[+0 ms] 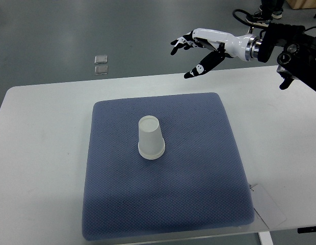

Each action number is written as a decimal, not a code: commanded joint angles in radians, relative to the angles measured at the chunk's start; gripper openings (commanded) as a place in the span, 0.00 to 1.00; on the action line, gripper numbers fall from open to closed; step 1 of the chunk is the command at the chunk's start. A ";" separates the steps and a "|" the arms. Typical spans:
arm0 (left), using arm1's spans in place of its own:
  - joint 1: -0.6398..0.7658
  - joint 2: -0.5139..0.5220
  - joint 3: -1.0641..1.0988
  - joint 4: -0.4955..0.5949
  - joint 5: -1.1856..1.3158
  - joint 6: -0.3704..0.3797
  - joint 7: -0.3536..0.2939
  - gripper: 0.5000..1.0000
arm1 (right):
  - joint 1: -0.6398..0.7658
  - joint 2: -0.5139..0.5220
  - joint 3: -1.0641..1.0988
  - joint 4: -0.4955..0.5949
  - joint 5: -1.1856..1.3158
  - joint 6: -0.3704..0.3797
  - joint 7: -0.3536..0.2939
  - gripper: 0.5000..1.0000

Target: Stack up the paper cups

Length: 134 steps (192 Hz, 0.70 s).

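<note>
Cup (150, 138) inverted on mat; fingers (191, 41) well apart.

A white paper cup (151, 138) sits on a dotted blue-grey mat (199, 194) over a white table (41, 168).

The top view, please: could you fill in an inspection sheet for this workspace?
Surface: white table with a blue mat on it.
Job's things: paper cup upside down near the mat's middle; whether it is one cup or a stack cannot be told.
Clutter: nothing seen.
Grippers: right hand open, raised beyond the table's far edge; left not in view.
Cables: black cables on the right arm.
Surroundings: grey floor, two small clear squares.
</note>
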 commanded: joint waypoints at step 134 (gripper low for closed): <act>0.000 0.000 0.000 0.000 0.000 0.000 0.000 1.00 | -0.233 0.023 0.003 -0.175 0.712 -0.417 0.003 0.81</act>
